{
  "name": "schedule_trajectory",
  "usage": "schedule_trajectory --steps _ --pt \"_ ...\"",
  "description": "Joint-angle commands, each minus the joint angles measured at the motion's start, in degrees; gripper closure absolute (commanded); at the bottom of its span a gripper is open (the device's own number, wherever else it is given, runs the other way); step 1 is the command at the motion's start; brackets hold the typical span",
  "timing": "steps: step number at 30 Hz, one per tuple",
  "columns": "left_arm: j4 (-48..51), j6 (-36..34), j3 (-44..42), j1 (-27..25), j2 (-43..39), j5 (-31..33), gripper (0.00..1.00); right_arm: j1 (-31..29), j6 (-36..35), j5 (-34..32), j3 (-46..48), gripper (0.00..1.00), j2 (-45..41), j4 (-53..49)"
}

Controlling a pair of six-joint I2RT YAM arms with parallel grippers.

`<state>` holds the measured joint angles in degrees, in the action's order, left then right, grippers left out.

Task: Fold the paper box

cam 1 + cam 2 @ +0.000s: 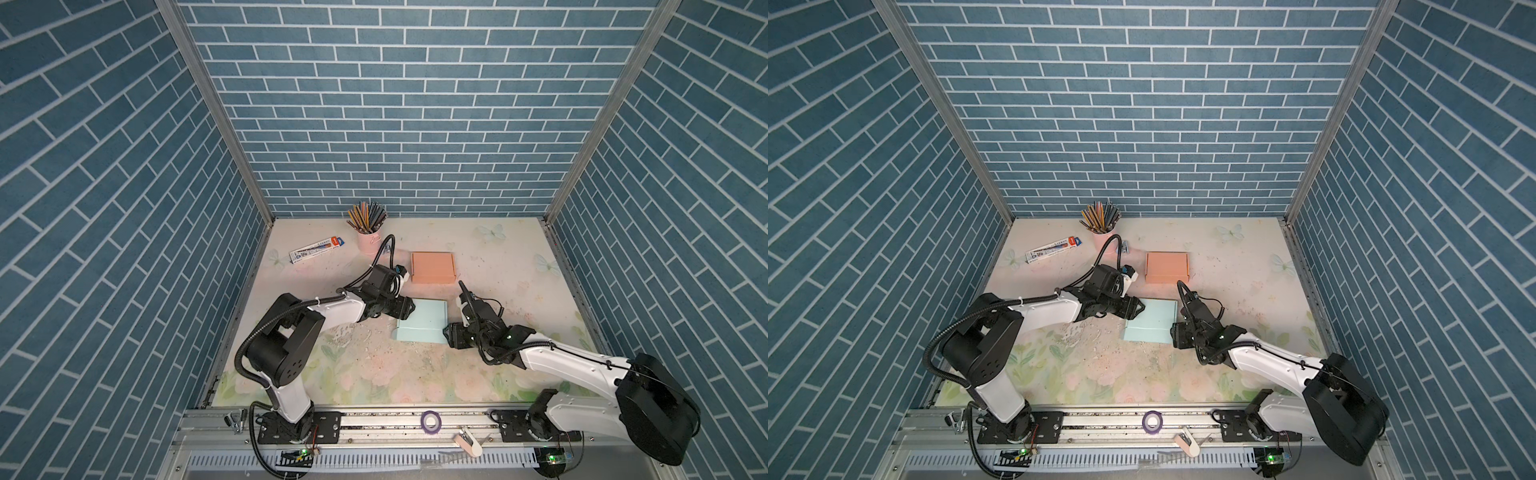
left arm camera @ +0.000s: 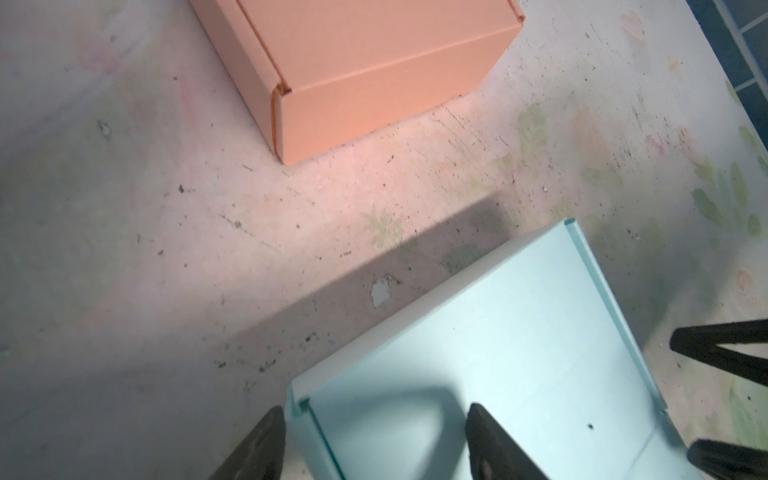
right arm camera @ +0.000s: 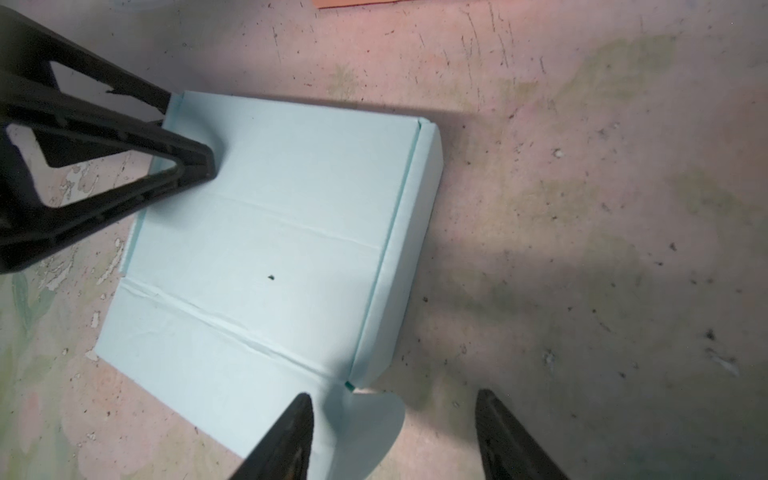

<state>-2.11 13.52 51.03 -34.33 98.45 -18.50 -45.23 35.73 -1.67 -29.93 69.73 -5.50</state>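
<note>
A light blue paper box [image 1: 424, 324] [image 1: 1152, 322] lies in the middle of the table with its lid down and a flat flap sticking out at the near edge. My left gripper [image 1: 406, 309] [image 2: 374, 411] is open at the box's far left corner; one finger is outside the wall, the other over the lid [image 2: 519, 353]. My right gripper [image 1: 449, 332] [image 3: 395, 397] is open at the near right corner. A rounded tab of the box [image 3: 282, 232] lies between its fingers, beside the inner one.
A closed orange box [image 1: 432, 267] [image 2: 374, 62] sits just behind the blue one. Behind the left arm stand a pink cup of pencils [image 1: 368, 239] and a pen packet [image 1: 318, 249]. A purple tape roll [image 1: 431, 422] rests on the front rail.
</note>
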Motion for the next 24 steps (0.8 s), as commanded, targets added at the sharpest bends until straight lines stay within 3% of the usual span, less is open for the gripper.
schedule_trajectory --steps 1,17,24 --pt "-1.0 1.5 -2.9 -0.3 -2.7 0.4 0.32 0.6 0.6 0.1 0.6 0.37 -0.8 0.2" --pt "-3.2 6.9 -17.0 -4.2 -14.6 2.9 0.34 3.5 -3.4 -2.4 -1.6 0.38 1.5 -1.6" --pt "1.2 7.5 -17.5 -5.3 -22.8 3.5 0.33 4.8 -5.3 -1.6 -4.0 0.38 4.3 -1.4"
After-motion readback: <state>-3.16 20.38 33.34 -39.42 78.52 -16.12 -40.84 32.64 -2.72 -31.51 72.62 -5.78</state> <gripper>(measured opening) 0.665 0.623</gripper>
